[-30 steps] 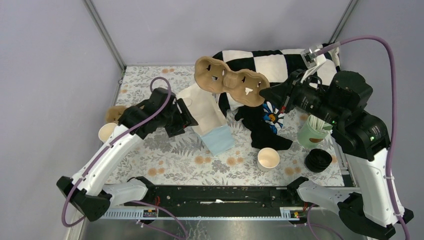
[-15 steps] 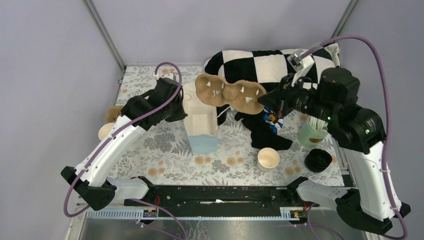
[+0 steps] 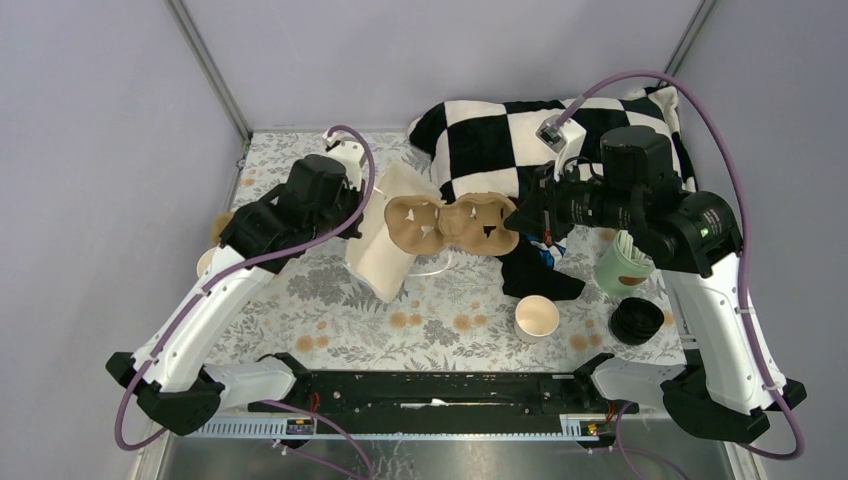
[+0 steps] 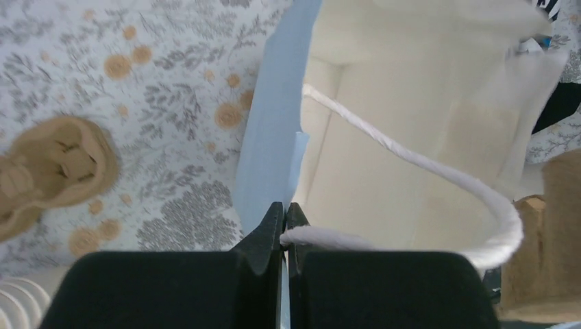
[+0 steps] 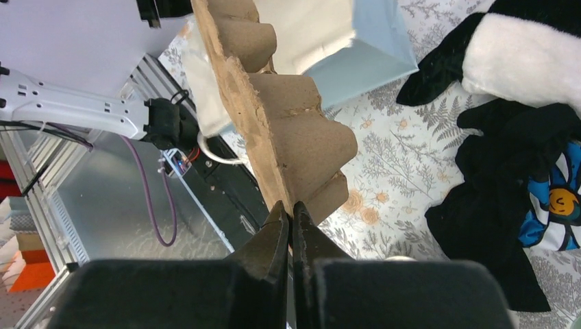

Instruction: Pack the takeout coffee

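Observation:
The takeout coffee (image 3: pixel 537 318), a lidless cream paper cup, stands alone on the flowered table at the front right, with no gripper near it. My left gripper (image 3: pixel 368 203) (image 4: pixel 285 214) is shut on the rim of a cream and pale-blue paper bag (image 3: pixel 383 255) (image 4: pixel 411 137), right by its white twisted handle (image 4: pixel 438 175). The bag leans over. My right gripper (image 3: pixel 516 218) (image 5: pixel 293 209) is shut on the edge of a brown cardboard cup carrier (image 3: pixel 450 222) (image 5: pixel 288 130). It holds the carrier in the air beside the bag's upper end.
Black lids (image 3: pixel 637 320) and a mint-green cup of straws (image 3: pixel 622 265) stand at the right. A black cloth (image 3: pixel 535 270) and a checkered cloth (image 3: pixel 510 130) lie behind. A second brown carrier (image 3: pixel 228 226) (image 4: pixel 58 164) and stacked cream cups (image 3: pixel 212 264) sit at the left edge.
My left gripper has shut on the bag's rim and the bag now leans over. My right gripper has lowered the carrier down and left, close to the bag.

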